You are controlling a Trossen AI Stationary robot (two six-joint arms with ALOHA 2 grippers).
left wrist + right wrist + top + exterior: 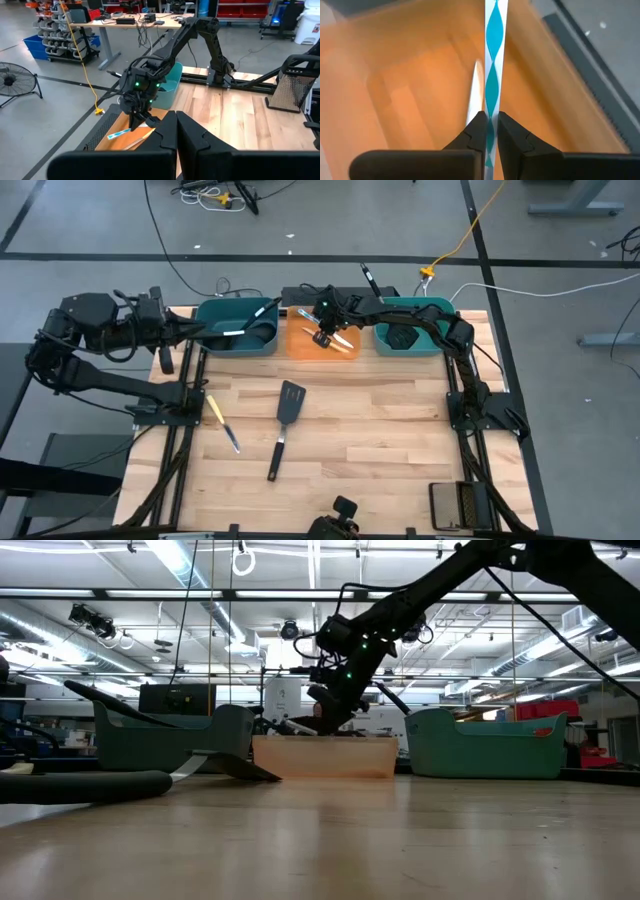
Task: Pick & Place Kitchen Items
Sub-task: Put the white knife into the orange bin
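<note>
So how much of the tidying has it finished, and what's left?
Partly done: utensils already lie in the left teal bin and a knife in the orange bin. The right gripper is shut on a teal-and-white handled knife above that orange bin. Left on the table: a black slotted spatula and a yellow-handled knife.

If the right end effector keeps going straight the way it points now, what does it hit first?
Probably the floor of the orange bin. The right end effector, shut on the teal-and-white knife, points down into it; another utensil lies close beside that line.
</note>
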